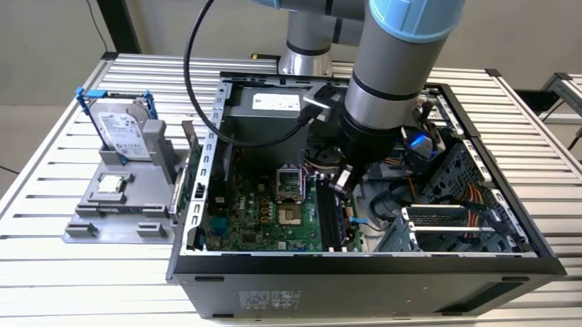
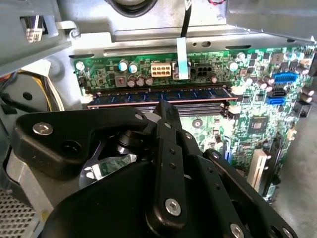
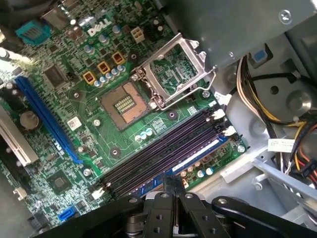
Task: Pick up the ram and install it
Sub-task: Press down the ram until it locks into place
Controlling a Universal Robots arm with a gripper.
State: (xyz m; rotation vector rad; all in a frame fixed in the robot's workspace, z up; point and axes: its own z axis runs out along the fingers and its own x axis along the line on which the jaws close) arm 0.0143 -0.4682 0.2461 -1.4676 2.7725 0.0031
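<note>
The ram, a long blue stick with a row of dark chips, lies along the outermost of the black slots on the green motherboard. In the first wrist view the ram shows as a blue strip at the board's edge. My gripper reaches down into the open computer case over these slots. Its black fingers are pressed together with nothing between them. In the second wrist view the gripper has its tip right at the ram's middle; I cannot tell whether it touches.
An open CPU socket with its raised metal frame sits beside the slots. Cable bundles and the drive cage crowd the case's other side. Outside the case, a hard drive stands on a grey fixture.
</note>
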